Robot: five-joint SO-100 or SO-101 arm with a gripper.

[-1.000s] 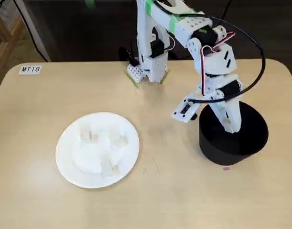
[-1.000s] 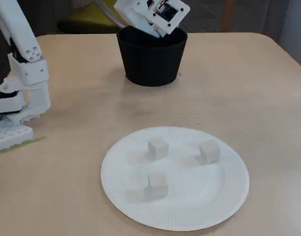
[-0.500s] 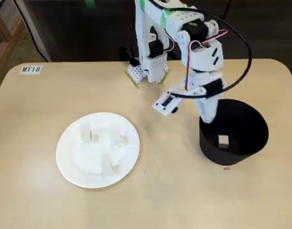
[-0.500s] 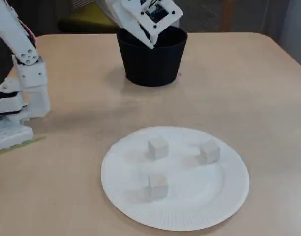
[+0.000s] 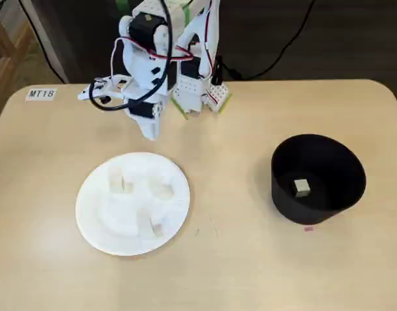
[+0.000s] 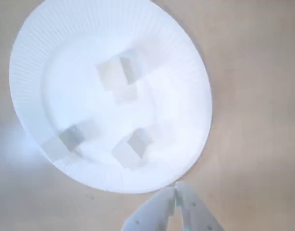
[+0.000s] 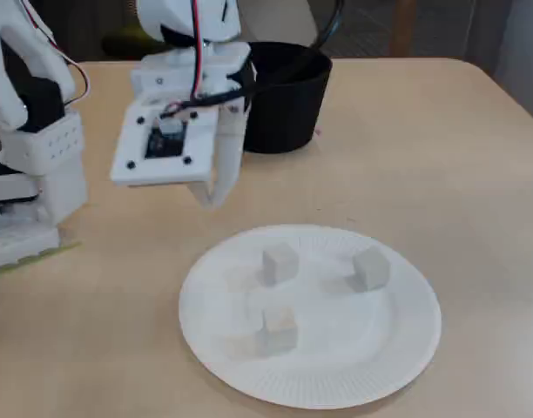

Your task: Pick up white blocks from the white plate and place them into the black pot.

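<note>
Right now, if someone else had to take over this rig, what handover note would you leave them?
Gripper: shut and empty, hanging just off the rim of the white plate, on the side towards the arm's base.
White blocks: three on the plate, one behind the middle, one on the right and one in front, as the low fixed view shows them. One block lies on the bottom of the black pot.
Done: one block delivered.
Left: three blocks to pick and drop into the pot. The jaws must open before the next grasp.
</note>
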